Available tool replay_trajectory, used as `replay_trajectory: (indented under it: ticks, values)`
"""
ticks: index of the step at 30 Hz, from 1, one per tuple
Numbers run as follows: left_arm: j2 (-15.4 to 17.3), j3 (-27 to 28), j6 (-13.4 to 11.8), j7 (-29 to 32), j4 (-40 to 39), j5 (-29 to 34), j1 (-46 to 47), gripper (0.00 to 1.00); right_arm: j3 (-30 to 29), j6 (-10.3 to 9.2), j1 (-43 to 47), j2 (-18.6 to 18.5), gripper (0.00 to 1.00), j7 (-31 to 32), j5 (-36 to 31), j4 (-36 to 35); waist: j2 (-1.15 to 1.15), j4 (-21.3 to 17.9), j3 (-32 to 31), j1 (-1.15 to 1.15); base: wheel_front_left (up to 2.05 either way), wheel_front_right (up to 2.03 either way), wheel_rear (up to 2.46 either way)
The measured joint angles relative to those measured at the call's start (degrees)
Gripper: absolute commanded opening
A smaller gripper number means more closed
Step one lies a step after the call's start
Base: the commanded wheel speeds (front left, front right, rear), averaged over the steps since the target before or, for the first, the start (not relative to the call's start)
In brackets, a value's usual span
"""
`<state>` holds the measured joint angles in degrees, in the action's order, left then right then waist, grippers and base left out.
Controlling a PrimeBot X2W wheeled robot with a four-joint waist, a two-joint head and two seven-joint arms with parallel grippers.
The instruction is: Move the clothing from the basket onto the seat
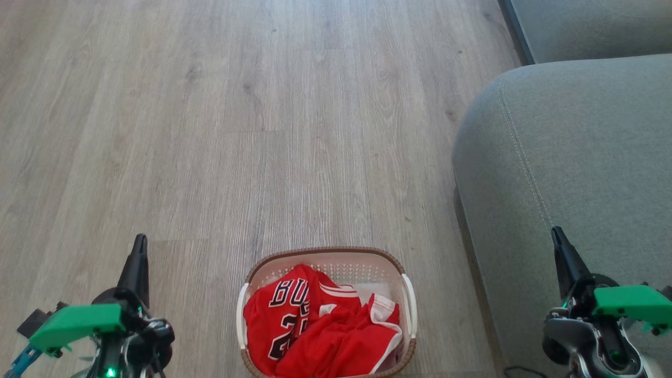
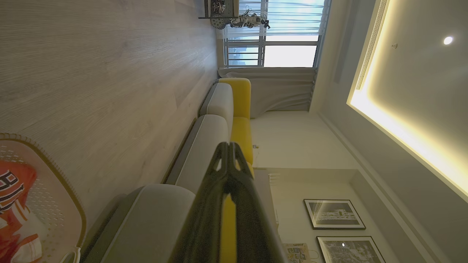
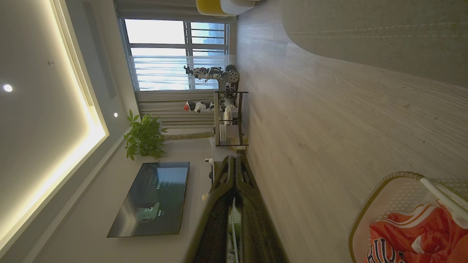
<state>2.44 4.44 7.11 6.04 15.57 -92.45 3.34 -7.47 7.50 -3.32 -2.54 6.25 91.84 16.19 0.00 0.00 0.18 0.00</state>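
Observation:
The cream-white basket (image 1: pixel 325 261) with a brown rim stands on the floor at the bottom centre of the head view. Inside lie the red jersey (image 1: pixel 281 315) with black-and-white lettering and the red shorts (image 1: pixel 349 341) with white trim. The grey-green seat (image 1: pixel 572 157) fills the right side, close beside the basket. My left gripper (image 1: pixel 139 247) is left of the basket, shut and empty. My right gripper (image 1: pixel 557 237) hovers over the seat's front part, also shut and empty. The left wrist view catches the basket (image 2: pixel 73 204) and jersey (image 2: pixel 14 190); the right wrist view shows the basket (image 3: pixel 384 190) and red clothing (image 3: pixel 416 230).
Pale wood floor (image 1: pixel 236 115) stretches ahead and to the left. A second sofa cushion (image 1: pixel 593 26) lies at the top right. The wrist views show a yellow cushion (image 2: pixel 241 109), a window, a wall television (image 3: pixel 153 197), a plant and a metal rack (image 3: pixel 230 117).

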Motion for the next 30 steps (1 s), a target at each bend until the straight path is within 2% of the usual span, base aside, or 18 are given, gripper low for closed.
replay_trajectory:
  ticks: [30]
  values:
    - [0.0, 0.0, 0.0, 0.0, 0.0, 0.0, 0.0, 0.00, 0.0, 0.00, 0.0, 0.0, 0.00, 0.0, 0.0, 0.0, 0.00, 0.0, 0.0, 0.00, 0.00, 0.00, 0.00]
